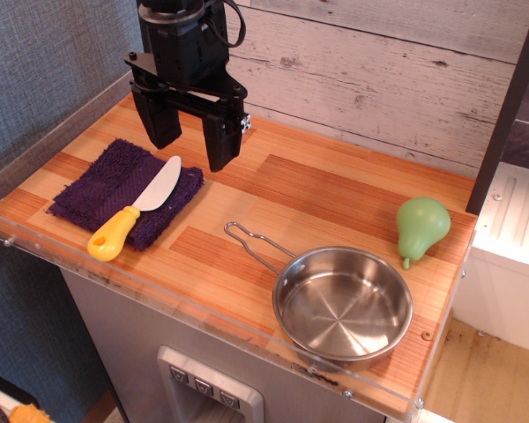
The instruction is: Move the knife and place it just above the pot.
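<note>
The claw (192, 132) hangs over the back left part of the wooden counter (335, 198), its two black fingers (222, 141) spread wide apart with nothing between them. It is above the far edge of a purple cloth (123, 189) and does not touch it.

The knife (137, 210) lies flat on that cloth near the counter's left front edge. Its white blade points toward the back, ending just below the claw, while its yellow handle angles toward the front edge, and the handle's end reaches past the cloth onto bare wood.

The pot (342, 304) sits upright at the front right corner, close to the clear plastic lip along the front edge, well apart from the knife. Its thin wire handle stretches toward the middle of the counter. The pot is empty.

A green pear (421, 227) lies on its side near the right edge, just behind the pot and not touching it.
</note>
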Tool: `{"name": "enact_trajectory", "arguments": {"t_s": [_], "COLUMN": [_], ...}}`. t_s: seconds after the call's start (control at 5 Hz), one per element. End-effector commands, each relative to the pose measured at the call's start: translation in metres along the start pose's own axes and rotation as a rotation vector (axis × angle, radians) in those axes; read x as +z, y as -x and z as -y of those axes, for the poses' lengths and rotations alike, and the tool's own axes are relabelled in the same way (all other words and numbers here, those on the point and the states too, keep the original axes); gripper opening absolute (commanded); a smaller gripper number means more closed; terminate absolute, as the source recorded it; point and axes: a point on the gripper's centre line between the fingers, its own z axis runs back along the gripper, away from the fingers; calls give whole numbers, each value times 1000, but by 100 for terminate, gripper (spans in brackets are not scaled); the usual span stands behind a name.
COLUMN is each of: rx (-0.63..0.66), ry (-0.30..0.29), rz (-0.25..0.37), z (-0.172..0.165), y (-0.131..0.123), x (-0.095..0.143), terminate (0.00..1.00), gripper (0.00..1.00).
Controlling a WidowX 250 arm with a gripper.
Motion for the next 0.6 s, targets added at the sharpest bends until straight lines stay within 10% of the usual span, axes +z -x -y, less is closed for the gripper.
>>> {"name": "enact_trajectory", "arguments": {"t_s": [0.0,0.4], "rx": [0,29], "ry": [0,27], "rz": [0,39], "z": [0,-27], "y": [0,36], "x": [0,-17], "terminate": [0,0], "gripper": [100,100]}}
